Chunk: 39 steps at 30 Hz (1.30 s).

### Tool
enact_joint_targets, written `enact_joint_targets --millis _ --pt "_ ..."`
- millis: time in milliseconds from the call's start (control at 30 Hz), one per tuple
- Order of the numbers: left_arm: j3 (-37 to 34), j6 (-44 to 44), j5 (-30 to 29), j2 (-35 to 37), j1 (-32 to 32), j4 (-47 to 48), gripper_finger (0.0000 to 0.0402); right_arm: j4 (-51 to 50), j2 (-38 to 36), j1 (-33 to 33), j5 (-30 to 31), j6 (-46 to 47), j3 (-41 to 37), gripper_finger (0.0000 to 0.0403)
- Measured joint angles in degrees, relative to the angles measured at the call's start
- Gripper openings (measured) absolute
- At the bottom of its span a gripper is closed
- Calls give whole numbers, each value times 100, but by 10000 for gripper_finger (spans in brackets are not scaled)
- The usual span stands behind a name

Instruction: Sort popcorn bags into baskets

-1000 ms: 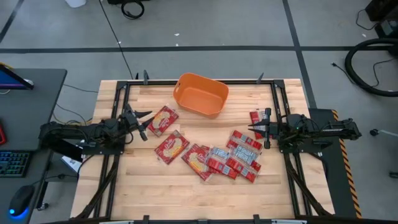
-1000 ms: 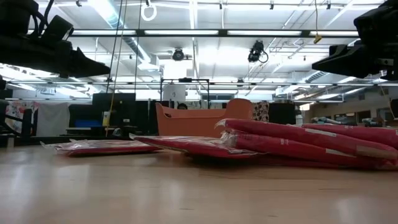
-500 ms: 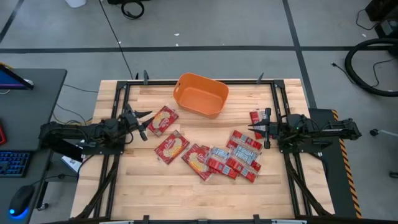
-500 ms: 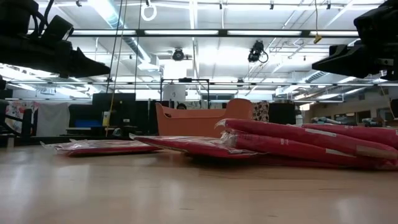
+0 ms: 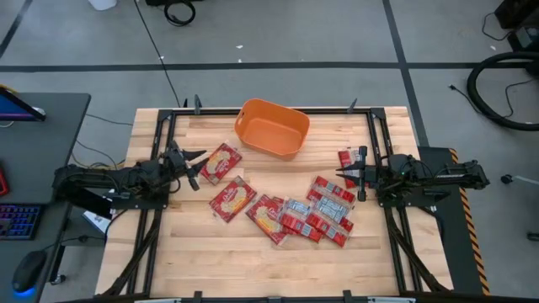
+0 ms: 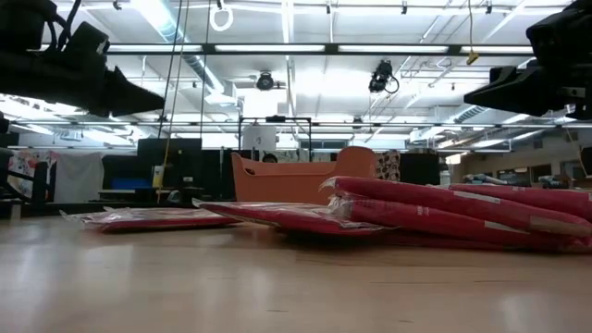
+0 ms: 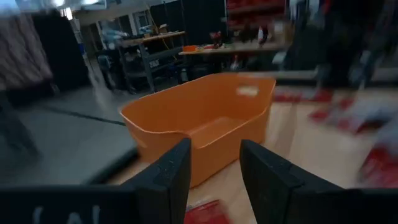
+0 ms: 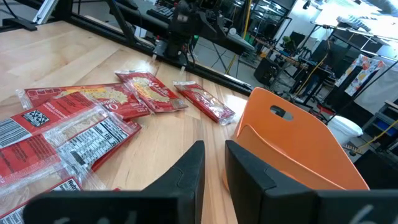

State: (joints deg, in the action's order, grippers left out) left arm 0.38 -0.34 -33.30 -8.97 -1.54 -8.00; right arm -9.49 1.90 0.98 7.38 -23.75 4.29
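The left gripper (image 5: pixel 192 167) hangs above the table at about nine o'clock of the high view, fingers parted with a clear gap and nothing between them. Just beyond its tips, toward three o'clock, lies a red popcorn bag (image 5: pixel 221 162) with a cream panel; the left wrist view shows a corner of it below the two fingers (image 7: pixel 168 180) and the orange tub (image 7: pixel 205 127) ahead. The right gripper (image 5: pixel 360 173) waits at three o'clock with its fingers close together, a thin slot between them, and nothing in them either.

The orange tub sits empty at twelve o'clock near the far edge. The other popcorn bags (image 5: pixel 290 213) lie flat from the centre toward four o'clock, several overlapping in a heap, with one more bag (image 5: pixel 347 159) at two o'clock just beside the right gripper.

The step in hand looks like the first pick, probably that nearest bag by the left arm. These packets lie flat against the wood, so it would serve to come down over one short edge and pinch there rather than across the broad face. A single bag lying apart is the safer choice; in the overlapped heap a grip may lift two together.
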Motion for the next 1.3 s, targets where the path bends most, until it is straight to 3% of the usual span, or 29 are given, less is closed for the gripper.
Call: enact_joint_targets --millis 167,267,667,867,1033,1200,1300 --pt "2 -2648 171 0 1 -579 142 2 1 1 0 0 0 68" --pt "2 -3459 171 0 2 -653 142 1 0 0 0 0 0 68" --pt "1 -3239 -2 0 9 -945 142 2 1 1 0 0 0 68" --pt "2 -4674 48 0 9 -1197 142 3 0 -1 1 -1 0 68" --pt "2 -5867 48 0 9 -1971 142 152 4 -1 523 -26 0 68" --pt "85 -5940 46 -20 4 -2337 142 598 4 0 479 17 0 68" --pt "469 -5778 184 -309 -38 -2422 142 1298 4 -1 475 637 0 68"
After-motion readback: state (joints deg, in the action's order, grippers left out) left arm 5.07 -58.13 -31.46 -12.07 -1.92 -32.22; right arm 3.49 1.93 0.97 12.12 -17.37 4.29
